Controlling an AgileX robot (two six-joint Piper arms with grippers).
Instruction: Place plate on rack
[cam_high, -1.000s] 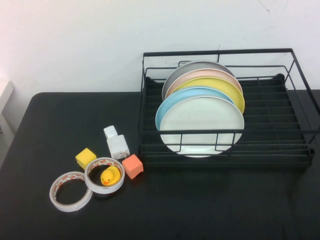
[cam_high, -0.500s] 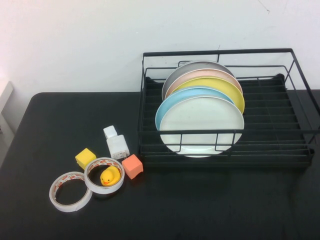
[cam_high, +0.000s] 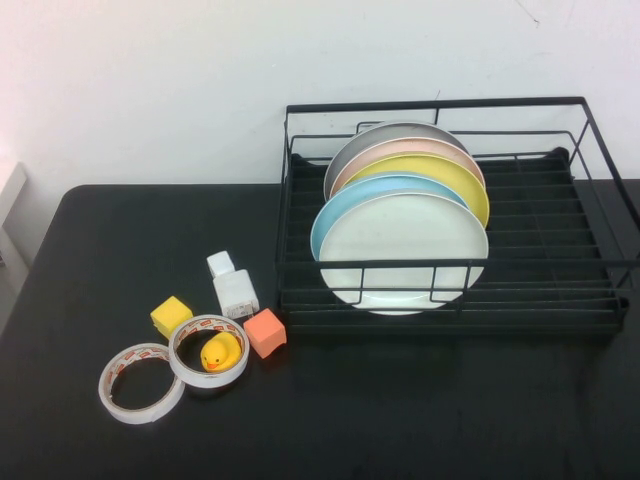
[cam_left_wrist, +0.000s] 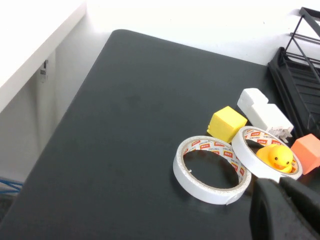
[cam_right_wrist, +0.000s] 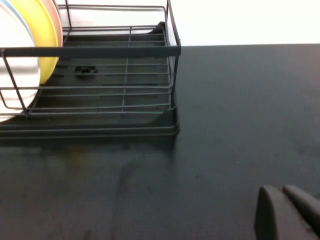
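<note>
The white plate (cam_high: 403, 245) stands on edge at the front of a row of plates inside the black wire rack (cam_high: 435, 104) at the back right of the table. Behind it stand a light blue plate (cam_high: 345, 205), a yellow plate (cam_high: 450, 175), a pink one and a grey one. Neither arm shows in the high view. My left gripper (cam_left_wrist: 281, 186) is shut and empty, hovering just short of the tape rolls. My right gripper (cam_right_wrist: 282, 192) is shut and empty over bare table, to the right of the rack (cam_right_wrist: 125, 51); the white plate's edge (cam_right_wrist: 15, 65) shows there.
Left of the rack lie two tape rolls (cam_high: 141, 383), one ringing a yellow rubber duck (cam_high: 219, 352), a yellow cube (cam_high: 171, 315), an orange cube (cam_high: 265, 332) and a white adapter (cam_high: 234, 290). The rack's right half holds no plates. The table's left edge (cam_left_wrist: 75, 105) drops off.
</note>
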